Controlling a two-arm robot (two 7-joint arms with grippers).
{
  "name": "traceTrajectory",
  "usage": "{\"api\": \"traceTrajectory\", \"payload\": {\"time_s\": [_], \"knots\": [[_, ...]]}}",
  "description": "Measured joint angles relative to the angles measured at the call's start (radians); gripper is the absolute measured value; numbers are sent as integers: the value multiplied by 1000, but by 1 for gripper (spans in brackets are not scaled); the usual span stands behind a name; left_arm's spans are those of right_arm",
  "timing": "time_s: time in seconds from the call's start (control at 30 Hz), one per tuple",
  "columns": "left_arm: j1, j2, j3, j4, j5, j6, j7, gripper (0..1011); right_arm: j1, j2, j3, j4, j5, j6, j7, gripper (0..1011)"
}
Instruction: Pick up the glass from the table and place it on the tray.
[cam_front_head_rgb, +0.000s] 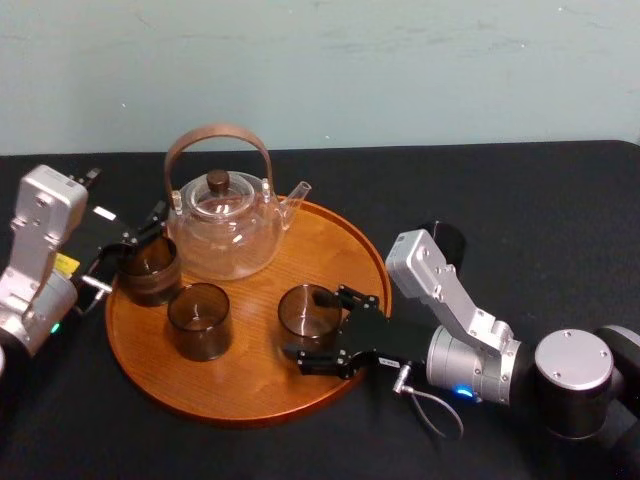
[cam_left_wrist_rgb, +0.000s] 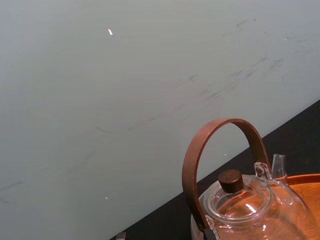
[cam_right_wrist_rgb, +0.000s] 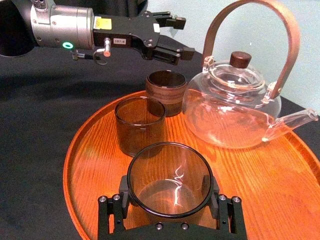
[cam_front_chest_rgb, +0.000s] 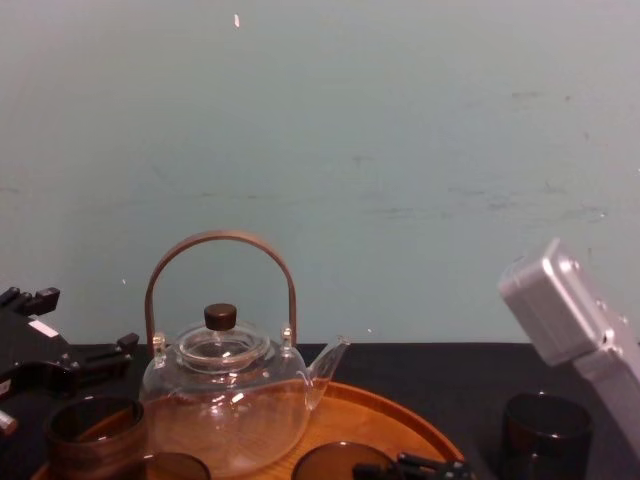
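The round orange-brown wooden tray lies at the table's middle. A smoky brown glass stands upright on its right front part. My right gripper reaches in from the right and is shut on the glass, one finger against each side. My left gripper hangs open at the tray's left rear edge. It is just above another brown glass, with nothing between its fingers.
A glass teapot with a brown arched handle stands at the tray's back. A third brown glass stands at front left. A dark glass stands on the black table behind my right arm.
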Motion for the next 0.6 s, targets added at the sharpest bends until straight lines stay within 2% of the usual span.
{"api": "traceTrajectory", "payload": {"time_s": [0.6], "knots": [[0, 0, 0, 0, 0, 0, 0, 1001, 16, -13, -22, 24, -17, 15, 1, 905]]}}
